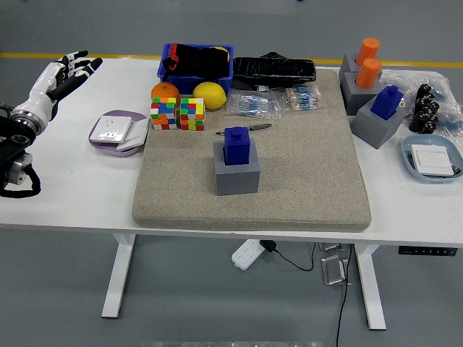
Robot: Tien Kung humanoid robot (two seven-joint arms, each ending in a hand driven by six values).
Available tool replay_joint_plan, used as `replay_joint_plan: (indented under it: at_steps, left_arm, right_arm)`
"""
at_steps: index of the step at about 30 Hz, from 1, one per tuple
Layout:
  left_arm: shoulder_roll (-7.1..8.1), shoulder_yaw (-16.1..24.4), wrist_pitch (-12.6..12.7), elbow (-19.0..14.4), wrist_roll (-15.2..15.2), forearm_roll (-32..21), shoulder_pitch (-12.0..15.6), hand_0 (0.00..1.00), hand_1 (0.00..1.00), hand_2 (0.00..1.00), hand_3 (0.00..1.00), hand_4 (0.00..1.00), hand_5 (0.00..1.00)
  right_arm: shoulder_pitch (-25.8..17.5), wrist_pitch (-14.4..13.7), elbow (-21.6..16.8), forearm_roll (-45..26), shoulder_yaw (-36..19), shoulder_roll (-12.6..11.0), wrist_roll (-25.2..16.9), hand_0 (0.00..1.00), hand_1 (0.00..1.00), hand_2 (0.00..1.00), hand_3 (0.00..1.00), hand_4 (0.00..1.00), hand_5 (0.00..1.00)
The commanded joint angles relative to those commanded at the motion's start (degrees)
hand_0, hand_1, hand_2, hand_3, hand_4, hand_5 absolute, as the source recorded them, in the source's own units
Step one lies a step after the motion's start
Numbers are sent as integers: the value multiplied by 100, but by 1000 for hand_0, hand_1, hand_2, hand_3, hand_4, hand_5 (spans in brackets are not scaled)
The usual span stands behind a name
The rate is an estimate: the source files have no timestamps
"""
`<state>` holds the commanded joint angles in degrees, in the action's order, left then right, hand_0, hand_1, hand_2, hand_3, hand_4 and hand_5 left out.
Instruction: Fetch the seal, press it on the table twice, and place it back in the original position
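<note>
Start at the near edge of the white counter [72, 195]. A big grey mat [289, 181] lies on it. In the middle of the mat sits a grey block [236, 173], and the blue seal [236, 145] stands upright in the top of that block. No hand is touching it, so you can judge that nothing of the job is done yet. You must take the seal, press it down two times, then put it back in the grey block.

Look to the left side now. Your left hand [64, 72] hangs over the far left corner of the counter, well apart from the seal. Its fingers are spread out and it holds nothing. Your right hand does not show at all.

Just behind the seal lies a thin pen [246, 129]. Farther back are two colour cubes [178, 113], an orange [165, 92] and a lemon [210, 95]. At the far right another blue seal [388, 101] sits in its own grey block, beside two orange-topped ones [368, 61].
</note>
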<state>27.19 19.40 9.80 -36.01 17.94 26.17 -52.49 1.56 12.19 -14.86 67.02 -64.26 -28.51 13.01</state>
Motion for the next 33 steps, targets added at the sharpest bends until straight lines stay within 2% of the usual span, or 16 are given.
replay_joint_plan:
  at_steps: [6, 7, 33]
  left_arm:
    - [27, -5, 17, -29, -29, 72, -49, 932, 896, 905, 925, 916, 683]
    - [29, -6, 19, -29, -32, 78, -54, 932, 896, 904, 917, 846, 445]
    - [68, -15, 39, -50, -39, 104, -86, 924, 890, 904, 914, 835, 411]
  right_arm:
    - [43, 2, -15, -13, 19, -23, -1, 843, 765, 761, 730, 818, 624]
    - [45, 3, -14, -11, 18, -26, 0, 843, 765, 759, 730, 814, 619]
    - [64, -21, -1, 7, 46, -76, -16, 842, 762, 758, 725, 809, 616]
